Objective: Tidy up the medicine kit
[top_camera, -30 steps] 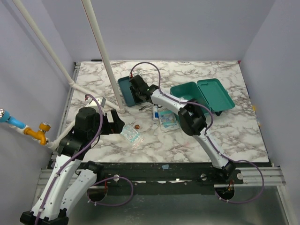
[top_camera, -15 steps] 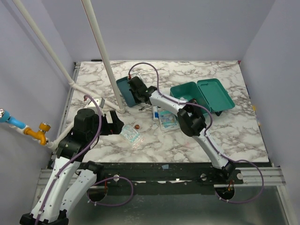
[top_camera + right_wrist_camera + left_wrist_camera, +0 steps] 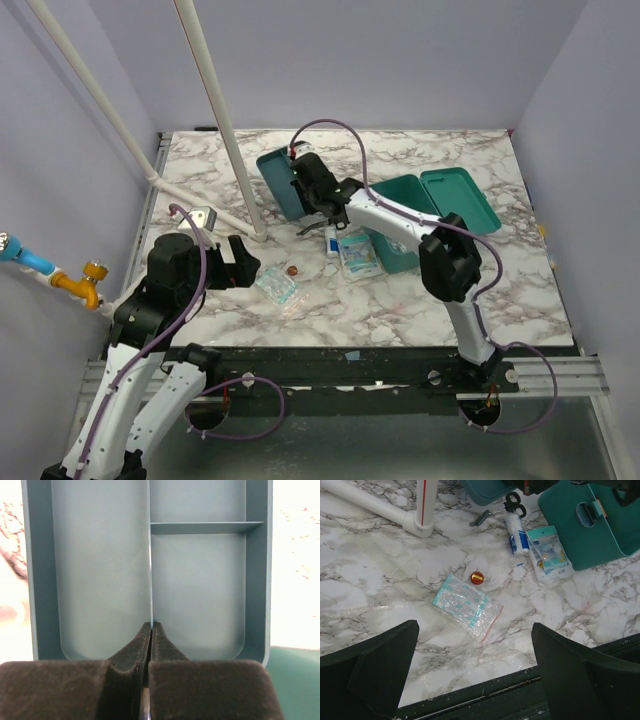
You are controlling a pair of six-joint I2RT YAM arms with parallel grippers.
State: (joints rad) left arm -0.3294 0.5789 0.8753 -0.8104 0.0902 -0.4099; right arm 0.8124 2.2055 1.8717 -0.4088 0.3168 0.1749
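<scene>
The medicine kit (image 3: pixel 400 195) is a deep teal box standing open at the right middle, its lid (image 3: pixel 462 200) laid back; it also shows in the left wrist view (image 3: pixel 590 530). My right gripper (image 3: pixel 312 190) is shut on the centre divider of the flat teal divided tray (image 3: pixel 280 180), holding it tilted up off the table left of the kit. In the right wrist view the tray (image 3: pixel 200 590) is empty and my right gripper (image 3: pixel 151 628) pinches the thin divider. My left gripper (image 3: pixel 245 262) is open and empty, well above the front left, near a zip bag (image 3: pixel 465 605).
A small red tin (image 3: pixel 477 577), a white tube (image 3: pixel 516 530), a flat blue-and-white packet (image 3: pixel 550 555) and black scissors (image 3: pixel 512 500) lie between the bag and the kit. A white pipe frame (image 3: pixel 225 130) stands at the left. The table's front edge (image 3: pixel 485 687) is below my left gripper.
My right gripper has carried the divided tray up and to the right, toward the kit, tilting it more. My left arm has hardly moved.
</scene>
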